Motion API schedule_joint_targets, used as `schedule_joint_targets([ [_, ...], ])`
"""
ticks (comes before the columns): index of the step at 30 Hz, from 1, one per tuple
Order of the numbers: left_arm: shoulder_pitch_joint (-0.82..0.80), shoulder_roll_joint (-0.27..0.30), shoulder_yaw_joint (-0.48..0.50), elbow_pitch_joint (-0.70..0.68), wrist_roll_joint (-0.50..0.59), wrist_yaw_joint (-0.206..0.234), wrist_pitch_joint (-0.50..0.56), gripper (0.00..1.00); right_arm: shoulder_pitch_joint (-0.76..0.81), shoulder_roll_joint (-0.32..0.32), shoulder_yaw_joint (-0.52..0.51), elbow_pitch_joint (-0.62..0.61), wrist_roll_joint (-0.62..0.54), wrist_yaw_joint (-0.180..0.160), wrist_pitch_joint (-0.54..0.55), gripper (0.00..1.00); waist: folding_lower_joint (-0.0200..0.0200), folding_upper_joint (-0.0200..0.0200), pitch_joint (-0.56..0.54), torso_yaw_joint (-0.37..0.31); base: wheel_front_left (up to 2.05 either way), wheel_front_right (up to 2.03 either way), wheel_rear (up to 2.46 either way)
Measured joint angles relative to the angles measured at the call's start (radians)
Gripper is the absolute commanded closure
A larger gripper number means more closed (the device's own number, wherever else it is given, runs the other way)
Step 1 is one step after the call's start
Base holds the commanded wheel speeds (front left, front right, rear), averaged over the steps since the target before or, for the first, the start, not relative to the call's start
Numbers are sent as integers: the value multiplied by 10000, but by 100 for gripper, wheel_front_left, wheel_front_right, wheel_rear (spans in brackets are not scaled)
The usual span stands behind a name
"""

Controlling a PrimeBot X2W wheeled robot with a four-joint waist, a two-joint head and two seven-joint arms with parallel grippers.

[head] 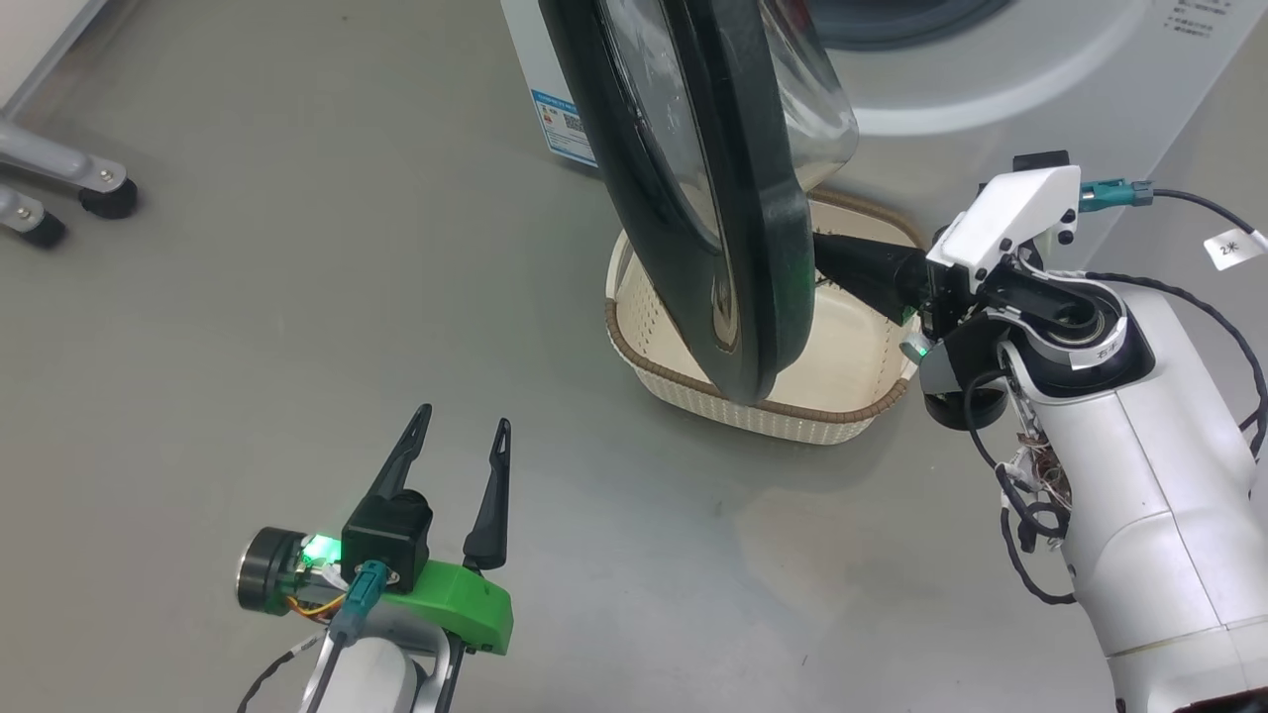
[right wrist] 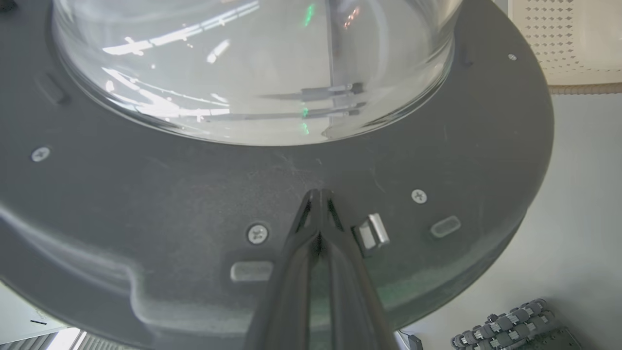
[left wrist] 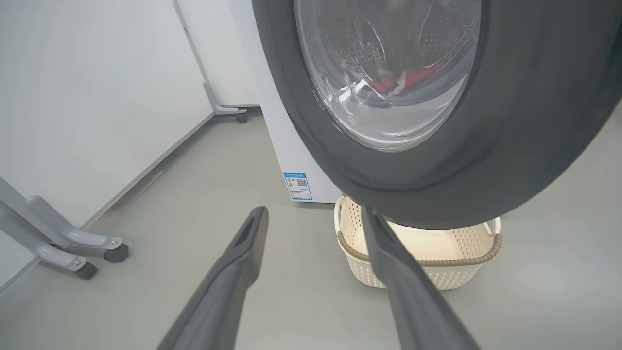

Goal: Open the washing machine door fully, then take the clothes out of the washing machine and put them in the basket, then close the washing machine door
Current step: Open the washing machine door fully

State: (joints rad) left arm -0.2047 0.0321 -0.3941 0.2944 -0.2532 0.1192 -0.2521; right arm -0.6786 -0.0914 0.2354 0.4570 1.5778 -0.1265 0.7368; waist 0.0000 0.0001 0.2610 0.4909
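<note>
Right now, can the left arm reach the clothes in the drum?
Probably not: the washing machine door stands between the open left end effector and the clothes, seen through it.

Left tool (head: 465, 416): two long dark tapered fingers on a black block, bright green printed bracket (head: 466, 602), green LED lit, teal connector (head: 363, 582) on a grey cable, orange wires, black cylinder (head: 265, 584) with a silver rim. Right tool (right wrist: 318, 194): same dark fingers, slotted tips. Right forearm (head: 1159, 495): glossy white shell, angular white cover (head: 1010, 223) with black screws, teal plug (head: 1114, 193), black cables looped alongside, bare wire bundle at the wrist, white paper tag (head: 1228, 248).
</note>
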Motion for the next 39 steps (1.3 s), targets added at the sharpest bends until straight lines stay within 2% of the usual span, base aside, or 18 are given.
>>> schedule_joint_targets([
  [22, 64, 2, 10, -4, 13, 0, 0, 0, 662, 140, 1427, -1024, 313, 0, 265, 100, 0, 0, -78, 137, 0, 0, 0],
  [39, 112, 2, -8, -35, 13, 0, 0, 0, 790, 140, 2433, -1549, 1271, -12, -297, 100, 0, 0, -45, 251, 0, 0, 0],
])
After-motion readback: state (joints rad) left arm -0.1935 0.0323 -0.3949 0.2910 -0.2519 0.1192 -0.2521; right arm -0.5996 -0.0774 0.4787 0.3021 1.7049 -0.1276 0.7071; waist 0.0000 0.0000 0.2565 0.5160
